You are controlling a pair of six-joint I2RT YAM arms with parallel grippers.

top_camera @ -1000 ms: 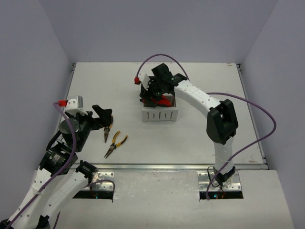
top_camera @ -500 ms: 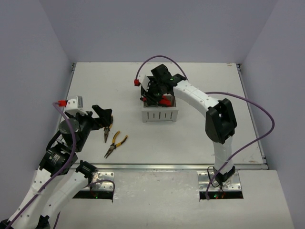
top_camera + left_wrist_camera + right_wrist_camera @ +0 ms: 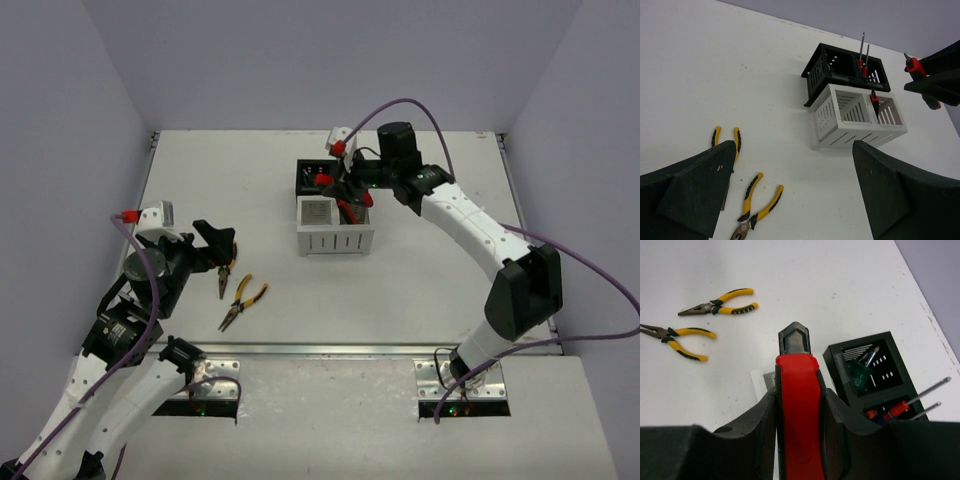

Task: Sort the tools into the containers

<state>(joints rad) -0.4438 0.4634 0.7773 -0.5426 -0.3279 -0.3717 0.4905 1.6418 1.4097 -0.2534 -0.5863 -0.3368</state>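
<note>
My right gripper (image 3: 797,402) is shut on a red-and-black utility knife (image 3: 796,375) and holds it above the white slotted box (image 3: 335,240); in the top view this gripper (image 3: 340,188) hangs over the two boxes. A second red knife (image 3: 873,97) stands in the white box's (image 3: 855,130) right compartment. The black box (image 3: 840,67) behind it holds red-handled screwdrivers (image 3: 862,57) and a green one (image 3: 860,375). Two yellow-and-black pliers (image 3: 225,275) (image 3: 242,300) lie on the table at the left. My left gripper (image 3: 215,243) is open and empty just above them; its finger hides part of one pair (image 3: 725,142).
The table's near edge (image 3: 350,348) runs just below the pliers. Grey walls close in the back and both sides. A purple cable (image 3: 440,125) loops over the right arm. Bare table (image 3: 440,270) lies right of the boxes.
My right arm has closed its gripper and risen higher over the boxes, now holding the red knife. The left arm and the pliers have not moved.
</note>
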